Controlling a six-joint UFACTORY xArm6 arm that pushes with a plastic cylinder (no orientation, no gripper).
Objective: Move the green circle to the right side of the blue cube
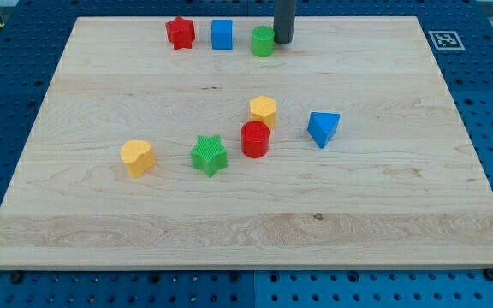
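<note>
The green circle [263, 40] stands near the view's top edge of the wooden board [101, 231], a short gap to the right of the blue cube [222, 33]. My tip [283, 40] is at the green circle's right side, touching or almost touching it. The rod rises out of the view's top. The blue cube sits just right of the red star [180, 32].
Around the board's middle lie a yellow hexagon [264, 109], a red cylinder [255, 139], a green star [209, 156], a yellow heart [137, 157] and a blue triangle [323, 127]. A marker tag [446, 39] sits beyond the board's top right corner.
</note>
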